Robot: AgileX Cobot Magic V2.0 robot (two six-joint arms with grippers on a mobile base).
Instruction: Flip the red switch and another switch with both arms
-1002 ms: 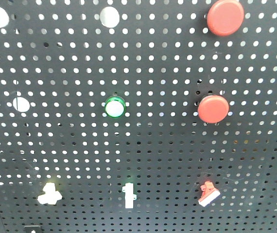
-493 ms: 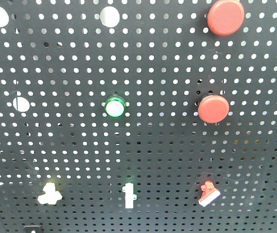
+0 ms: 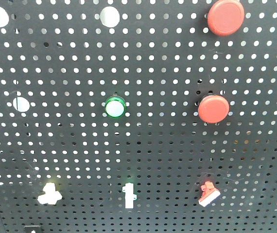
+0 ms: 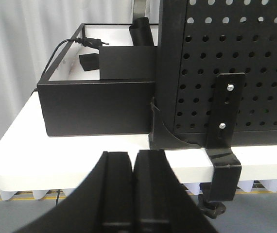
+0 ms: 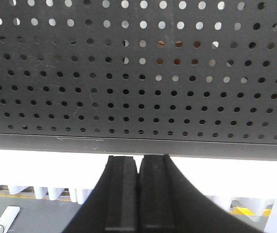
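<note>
In the front view, the red switch (image 3: 208,194) sits low on the right of the black pegboard (image 3: 153,155), its white lever tip tilted down-right. The other switch (image 3: 49,195), cream-white with a faint yellow glow, sits low on the left. Neither gripper shows in that view. My left gripper (image 4: 133,158) is shut with nothing in it, below and in front of the board's left foot at the table edge. My right gripper (image 5: 139,160) is shut and empty, just under the pegboard's bottom rail (image 5: 138,145). No switch appears in either wrist view.
An upright white toggle with green glow (image 3: 128,195) stands between the two switches. Two large round red buttons (image 3: 213,108) (image 3: 225,17) and a green-ringed button (image 3: 114,107) sit higher up. A black box (image 4: 97,104) and a clamp bracket (image 4: 223,160) stand by the board on the white table (image 4: 56,160).
</note>
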